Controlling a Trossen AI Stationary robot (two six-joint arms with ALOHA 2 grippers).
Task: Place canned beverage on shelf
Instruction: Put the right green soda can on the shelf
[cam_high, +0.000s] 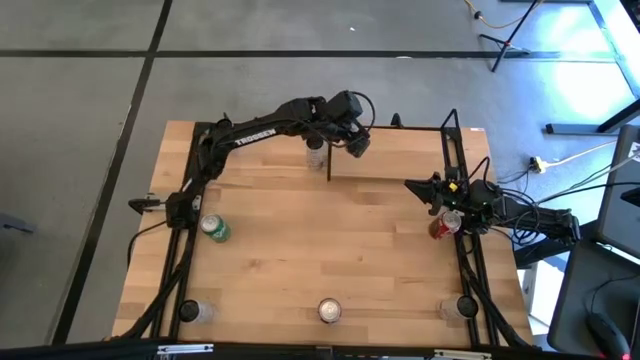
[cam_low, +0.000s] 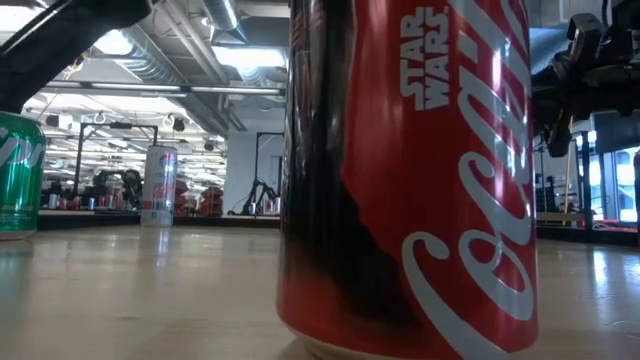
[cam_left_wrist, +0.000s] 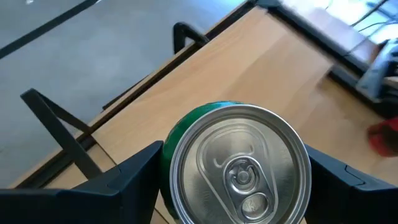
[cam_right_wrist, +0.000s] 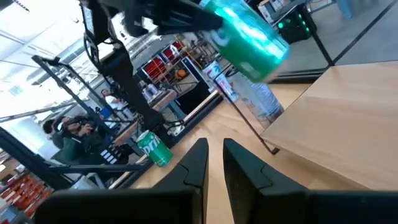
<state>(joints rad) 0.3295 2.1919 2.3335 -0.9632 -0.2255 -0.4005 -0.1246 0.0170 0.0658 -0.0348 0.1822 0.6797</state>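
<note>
Two arms over pale wooden tabletop (cam_high: 330, 240). L arm reaches to far edge, centre. L gripper (cam_left_wrist: 233, 171) is clamped on green aluminium can (cam_left_wrist: 239, 162) w/ silver pull-tab lid; dark fingers (cam_left_wrist: 134, 177) press on both sides of can body. Seen from R wrist view, same green aluminium can (cam_right_wrist: 249, 31) hangs in the air, tilted, clear of the tabletop.

Black metal-rod shelf (cam_high: 452, 140) w/ pale board sits at far R part of table. Held can is above far edge, near the shelf's L-end upright rod (cam_high: 328, 162), not on the board. Silver drink can (cam_right_wrist: 261, 99) stands beside that rod, approx under the held can.

R arm waits at R side of table. R gripper (cam_right_wrist: 214, 155) closed, fingers nearly touching, nothing between them. Red can (cam_high: 445, 226) on table just beside it.

Other items on tabletop:
- second green can (cam_high: 215, 229), L side, near L arm base
- silver-topped can (cam_high: 329, 311), near edge, centre
- red cola can (cam_low: 410, 170) w/ white lettering, upright, close to low cam, fills most of that view
- slim silver can (cam_low: 160, 185) upright farther back in low view

People visible in room beyond table, R wrist view, blurred
</note>
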